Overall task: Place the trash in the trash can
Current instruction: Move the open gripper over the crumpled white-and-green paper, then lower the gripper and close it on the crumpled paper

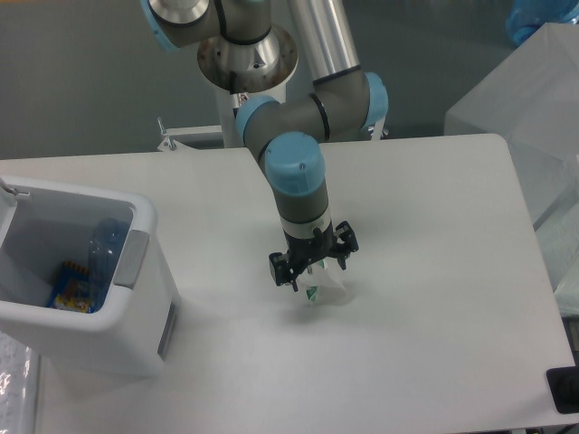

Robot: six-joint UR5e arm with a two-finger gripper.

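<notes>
Clear-white crumpled film with green marks forms the small wrapper, which lies on the white desk near its middle, well apart from the white boxy plastic trash can at the desk's left edge. A crushed clear plastic bottle with a bluish cap already lies inside the can, beside a small colourful packet. The black two-finger claw is positioned directly over the wrapper, its fingers spread to either side and not clamped on it. The wrapper is judged very light, soft and slippery; it will deform under pressure. Take hold across the bunched central crumple, where the film is thickest, rather than at a loose edge.
</notes>
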